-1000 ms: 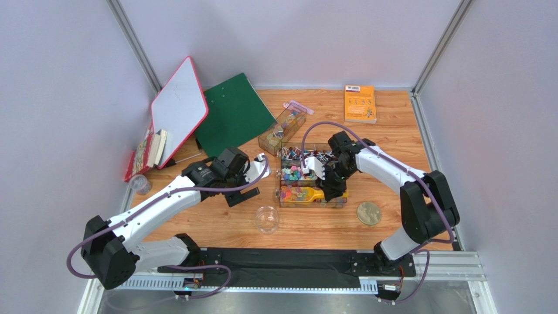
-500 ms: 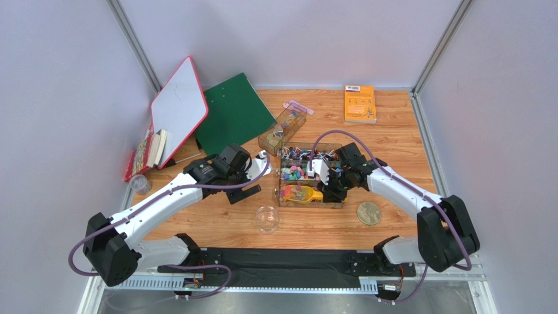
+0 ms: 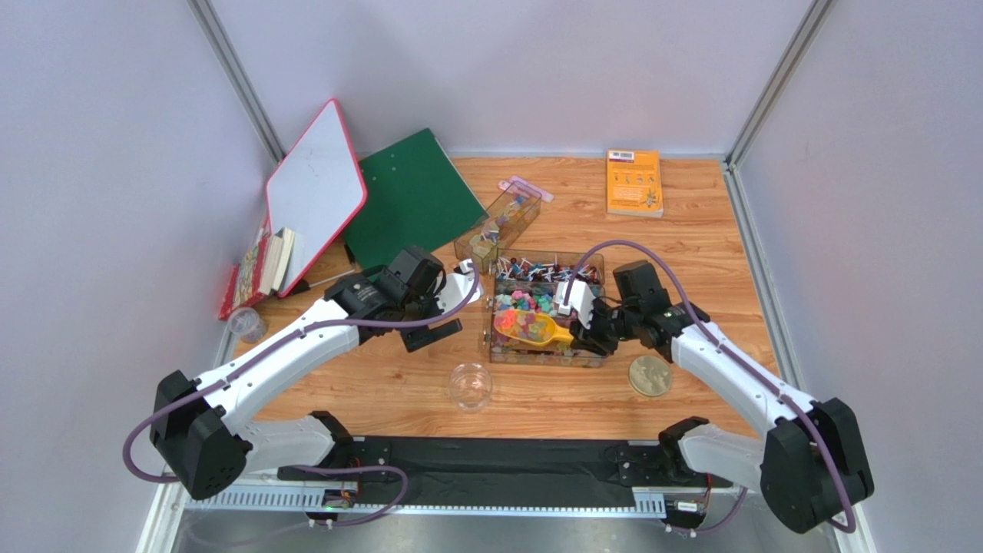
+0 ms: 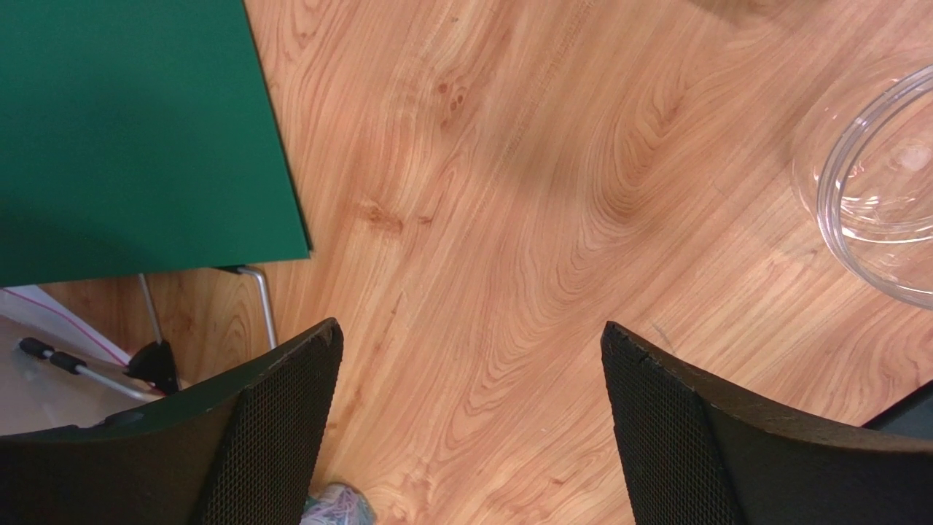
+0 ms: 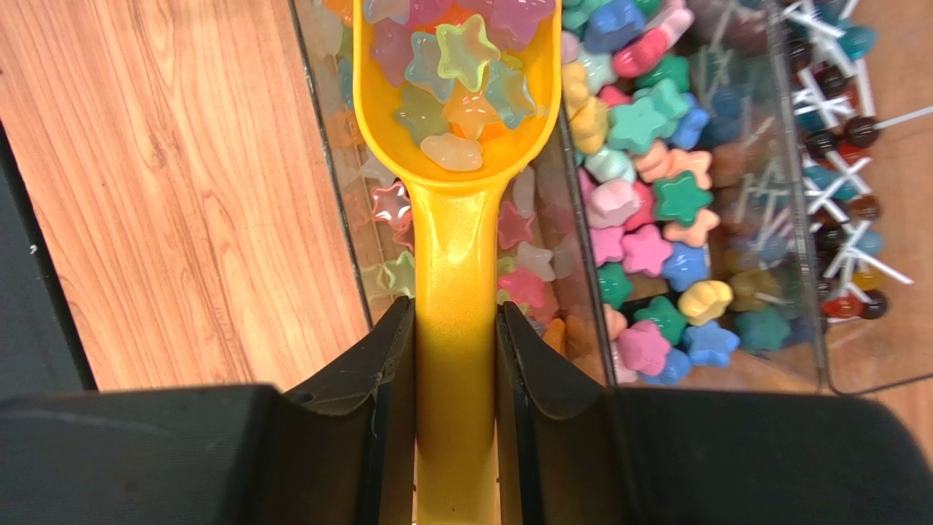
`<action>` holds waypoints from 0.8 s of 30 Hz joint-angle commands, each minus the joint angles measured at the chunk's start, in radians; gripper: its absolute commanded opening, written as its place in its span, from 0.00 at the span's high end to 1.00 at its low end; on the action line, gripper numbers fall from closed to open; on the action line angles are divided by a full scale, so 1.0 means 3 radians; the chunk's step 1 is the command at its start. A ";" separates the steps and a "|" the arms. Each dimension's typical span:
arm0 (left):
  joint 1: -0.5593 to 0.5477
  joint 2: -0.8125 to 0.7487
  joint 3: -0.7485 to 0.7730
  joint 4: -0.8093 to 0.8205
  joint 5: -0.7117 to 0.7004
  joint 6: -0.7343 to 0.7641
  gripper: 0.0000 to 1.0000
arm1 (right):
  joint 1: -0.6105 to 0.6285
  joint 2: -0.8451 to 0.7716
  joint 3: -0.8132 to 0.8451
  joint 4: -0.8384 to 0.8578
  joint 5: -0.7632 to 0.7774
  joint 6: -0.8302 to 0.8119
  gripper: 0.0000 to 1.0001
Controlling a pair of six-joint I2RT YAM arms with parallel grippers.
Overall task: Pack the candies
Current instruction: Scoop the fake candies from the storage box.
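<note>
My right gripper (image 5: 456, 328) is shut on the handle of the yellow scoop (image 5: 460, 197), whose bowl holds several star-shaped candies (image 5: 465, 55). In the top view the scoop (image 3: 528, 331) hangs over the near-left part of the clear divided box (image 3: 597, 357), which holds more mixed-colour candies (image 5: 646, 208). A clear round jar (image 3: 470, 385) stands empty on the table in front of the box; its rim shows in the left wrist view (image 4: 876, 186). My left gripper (image 4: 469, 361) is open and empty over bare wood, left of the jar.
A gold lid (image 3: 651, 376) lies right of the box. Lollipops (image 5: 843, 66) fill the box's far compartment. A second clear box (image 3: 498, 222), a green folder (image 3: 410, 198), a whiteboard (image 3: 315, 190), books (image 3: 261, 267) and an orange booklet (image 3: 633, 182) lie farther back.
My right arm has turned its gripper and lifted the scoop, now loaded with candies, out of the box's candy pile. My left arm has barely moved.
</note>
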 commanded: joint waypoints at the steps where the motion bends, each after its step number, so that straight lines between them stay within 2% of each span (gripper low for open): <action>1: 0.0012 0.0038 0.0180 -0.0041 -0.0094 0.0128 0.07 | -0.0037 -0.0249 -0.0060 0.0266 -0.0189 -0.0022 1.00; 10: 0.0037 0.0023 0.0329 -0.0159 -0.0370 0.0215 0.07 | -0.0246 -0.0785 -0.0265 0.0434 -0.0557 0.0105 1.00; 14: 0.0104 -0.0176 0.0283 -0.0246 -0.0447 0.0179 0.06 | -0.0272 -0.1051 -0.0331 0.0777 -0.0771 0.0743 1.00; 16: 0.0109 -0.0268 0.0211 -0.0231 -0.0452 0.0174 0.06 | -0.0216 -0.1062 -0.0306 0.0834 -0.0808 0.0888 1.00; 20: 0.0180 -0.0498 0.0053 -0.0170 -0.0452 0.0153 0.06 | -0.0129 -0.1093 -0.0163 0.0742 -0.0737 0.0878 1.00; 24: 0.0191 -0.0682 -0.0080 -0.0057 -0.0330 0.0107 0.06 | -0.0032 -0.1001 0.0030 0.0355 -0.0522 0.0526 1.00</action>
